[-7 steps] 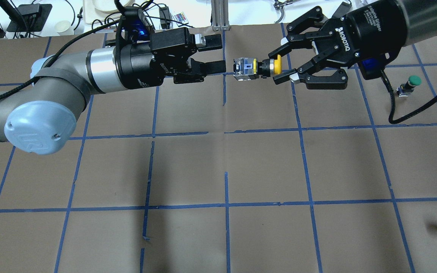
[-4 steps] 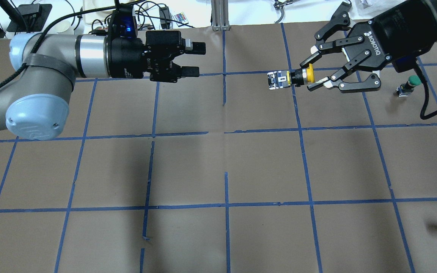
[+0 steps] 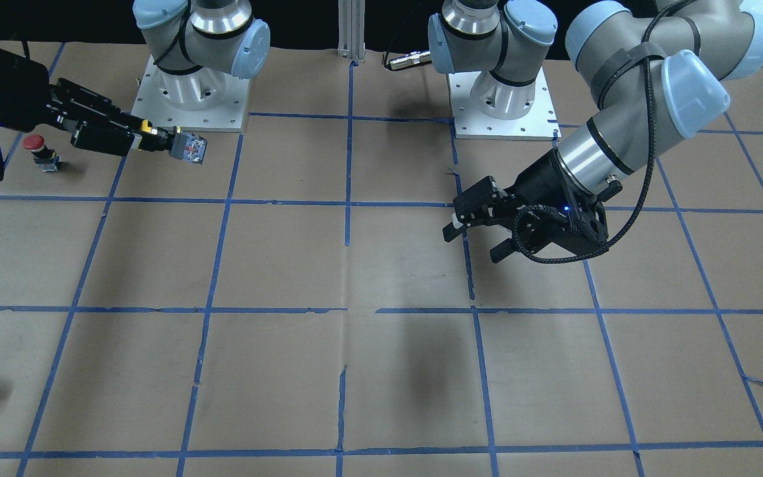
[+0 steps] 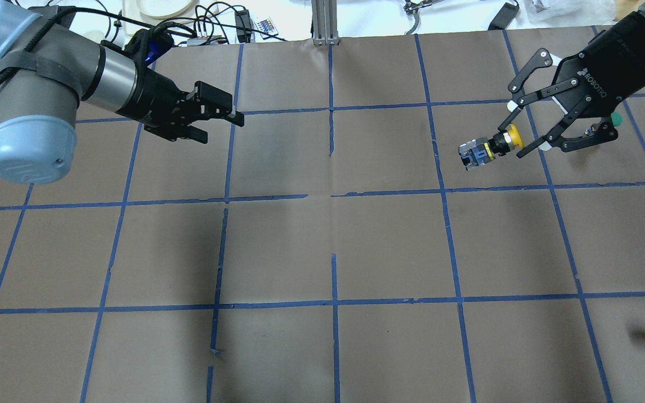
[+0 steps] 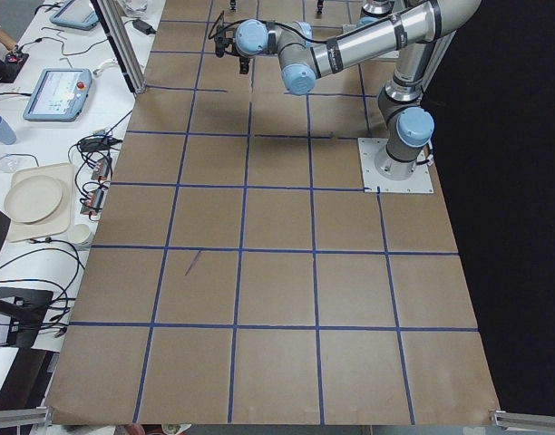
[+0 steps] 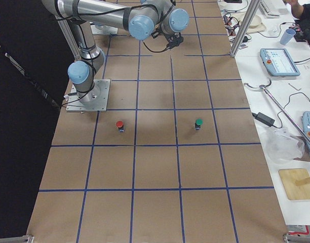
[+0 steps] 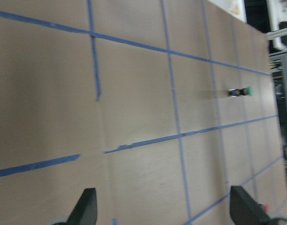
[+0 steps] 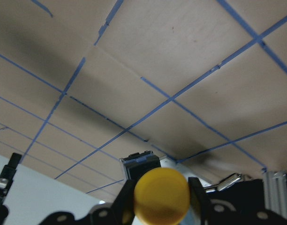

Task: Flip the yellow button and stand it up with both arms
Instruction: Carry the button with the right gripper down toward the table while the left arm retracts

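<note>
Clamped sideways just behind its yellow cap, grey body pointing toward frame centre: the yellow button (image 4: 476,155), aloft in the right gripper (image 4: 513,140) at the overhead view's upper right. Parted and empty at upper left, well apart: left gripper (image 4: 219,127). Just behind the right gripper: green-capped button (image 4: 615,118).

Just behind the right gripper (image 4: 513,139), a green button (image 4: 615,118) is mostly hidden. Between its fingers, the cap of the yellow button (image 8: 161,196) hides most of the body. The left gripper (image 7: 164,212) shows only blurred, cut-off fingertips.
</note>
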`<state>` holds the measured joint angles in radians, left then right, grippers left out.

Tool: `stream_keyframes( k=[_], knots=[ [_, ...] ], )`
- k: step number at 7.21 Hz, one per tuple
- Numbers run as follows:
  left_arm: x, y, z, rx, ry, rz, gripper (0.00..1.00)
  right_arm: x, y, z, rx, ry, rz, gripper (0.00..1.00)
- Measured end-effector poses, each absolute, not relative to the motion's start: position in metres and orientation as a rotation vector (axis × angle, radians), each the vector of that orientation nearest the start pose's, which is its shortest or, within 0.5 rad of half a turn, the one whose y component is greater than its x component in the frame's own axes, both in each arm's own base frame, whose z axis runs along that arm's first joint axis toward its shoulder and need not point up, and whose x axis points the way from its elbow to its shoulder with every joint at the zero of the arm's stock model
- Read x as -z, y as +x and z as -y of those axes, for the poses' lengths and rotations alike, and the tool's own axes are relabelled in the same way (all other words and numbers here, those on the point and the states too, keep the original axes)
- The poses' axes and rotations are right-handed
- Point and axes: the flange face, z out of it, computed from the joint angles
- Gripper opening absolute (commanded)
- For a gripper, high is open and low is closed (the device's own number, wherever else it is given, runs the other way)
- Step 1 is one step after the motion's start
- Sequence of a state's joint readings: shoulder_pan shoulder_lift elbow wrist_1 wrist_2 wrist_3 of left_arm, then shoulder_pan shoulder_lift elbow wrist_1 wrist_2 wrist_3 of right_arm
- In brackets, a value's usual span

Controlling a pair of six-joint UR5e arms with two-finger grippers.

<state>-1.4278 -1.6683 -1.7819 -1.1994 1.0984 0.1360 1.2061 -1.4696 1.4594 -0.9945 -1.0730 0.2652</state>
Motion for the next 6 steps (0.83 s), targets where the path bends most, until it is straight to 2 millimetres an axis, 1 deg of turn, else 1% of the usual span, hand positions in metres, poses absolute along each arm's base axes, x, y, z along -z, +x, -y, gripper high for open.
stream_keyframes(
  k=[1, 2, 3, 4, 5, 6],
  knots=[
    [-0.391, -0.094, 0.544, 0.159, 0.024, -3.437, 1.00, -0.458, -0.020, 0.516, -0.688, 0.868, -2.457, 0.01],
    [-0.405, -0.097, 0.543, 0.079, 0.061, -3.303, 1.00, -0.454, -0.049, 0.522, -0.654, 0.727, -2.566, 0.01],
    [-0.428, -0.106, 0.536, 0.023, 0.114, -3.182, 1.00, -0.450, -0.079, 0.526, -0.604, 0.544, -2.694, 0.01],
    [-0.453, -0.114, 0.529, -0.007, 0.151, -3.106, 1.00, -0.445, -0.105, 0.531, -0.545, 0.341, -2.826, 0.01],
    [-0.477, -0.117, 0.524, -0.022, 0.164, -3.075, 1.00, -0.444, -0.123, 0.538, -0.476, 0.123, -2.937, 0.01],
    [-0.495, -0.118, 0.515, -0.029, 0.152, -3.069, 1.00, -0.445, -0.134, 0.544, -0.408, -0.083, -3.010, 0.01]
  ],
)
